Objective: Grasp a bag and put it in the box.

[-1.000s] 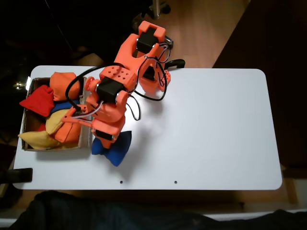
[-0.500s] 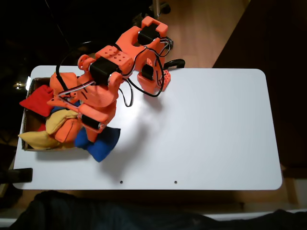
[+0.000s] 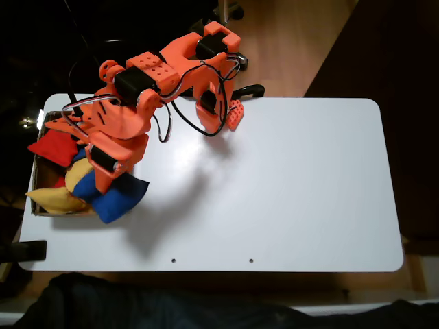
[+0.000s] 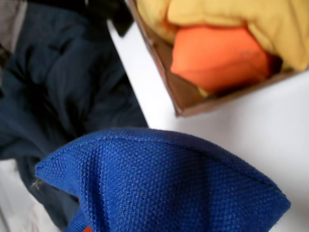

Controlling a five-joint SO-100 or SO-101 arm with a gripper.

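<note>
Item one, the white table [image 3: 288, 185]: we see it stretching away from the gripper toward the right of the fixed view, bare over most of its top.

Item two, the orange arm [image 3: 171, 72]: we log it reaching from its base at the table's far edge down to the left of the fixed view, black cables looping along it.

Item three, the box [image 4: 181, 94]: brown cardboard, low walls. In the fixed view it lies partly under and just left of the gripper; in the wrist view its corner sits beyond the bag, on the white surface.

Item four, the bag [image 3: 113, 195]: royal blue, woven fabric. We find it hanging from the gripper [image 3: 103, 179] at the box's near right corner, partly over the table edge of the box. The gripper is clamped on it. In the wrist view the blue fabric [image 4: 164, 188] spreads across the lower half.

Item five, box contents: a yellow beanbag [image 3: 55, 199], a red beanbag [image 3: 51, 147] left of the gripper, and an orange beanbag [image 4: 217, 58] beneath a yellow one in the wrist view.
</note>
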